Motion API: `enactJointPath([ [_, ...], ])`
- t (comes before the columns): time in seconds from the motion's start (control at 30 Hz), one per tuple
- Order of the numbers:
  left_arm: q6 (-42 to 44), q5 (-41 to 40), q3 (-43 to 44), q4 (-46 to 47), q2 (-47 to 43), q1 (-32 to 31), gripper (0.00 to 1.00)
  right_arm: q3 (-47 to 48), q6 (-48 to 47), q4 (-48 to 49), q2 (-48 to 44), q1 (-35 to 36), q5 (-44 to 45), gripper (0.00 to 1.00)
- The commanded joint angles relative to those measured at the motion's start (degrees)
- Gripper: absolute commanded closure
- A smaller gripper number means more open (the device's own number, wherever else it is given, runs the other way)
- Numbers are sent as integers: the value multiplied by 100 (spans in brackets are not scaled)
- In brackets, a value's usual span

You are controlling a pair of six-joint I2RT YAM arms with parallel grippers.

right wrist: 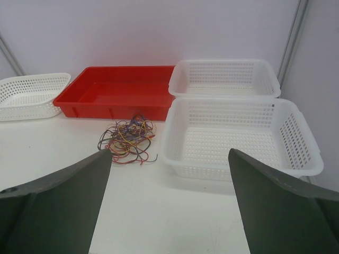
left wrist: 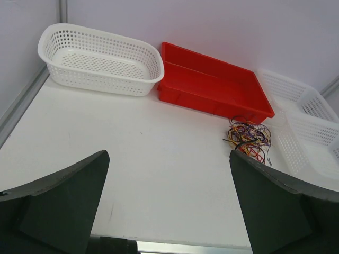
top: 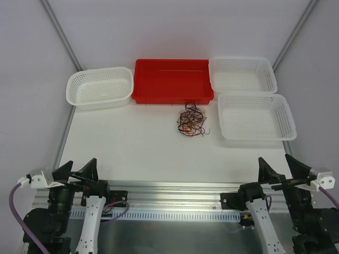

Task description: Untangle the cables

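Observation:
The cables (top: 192,121) lie in one tangled heap of thin red, black, purple and yellow wires on the white table, just in front of the red tray (top: 172,81). The heap also shows in the left wrist view (left wrist: 248,138) and in the right wrist view (right wrist: 127,138). My left gripper (top: 75,170) is open and empty at the near left edge, far from the heap. My right gripper (top: 279,168) is open and empty at the near right edge. In the wrist views the left gripper (left wrist: 168,201) and the right gripper (right wrist: 169,203) each show two dark fingers wide apart over bare table.
A white oval basket (top: 100,87) stands at the back left. Two white rectangular baskets stand at the right, one at the back (top: 242,73) and one nearer (top: 255,117), close beside the heap. A metal rail (top: 175,188) runs along the near edge.

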Motion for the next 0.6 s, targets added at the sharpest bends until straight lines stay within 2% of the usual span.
enactJointPath([
  [0.0, -133, -14, -40, 70, -977, 12, 1, -51, -32, 179, -1014, -43, -86, 3],
  [0.2, -247, 12, -190, 70, -977, 12, 1, -104, -102, 92, -865, -60, -701, 3],
  [0.33, -467, 21, -418, 79, -968, 12, 1, -165, 38, -110, -453, -60, -983, 3],
  [0.53, -1082, -269, -979, 79, -845, 12, 1, -507, 346, -251, -30, -78, -1272, 3],
  [0.57, -1265, -304, -1068, 87, -801, 12, 1, -534, 364, -260, 301, -78, -1334, 3],
])
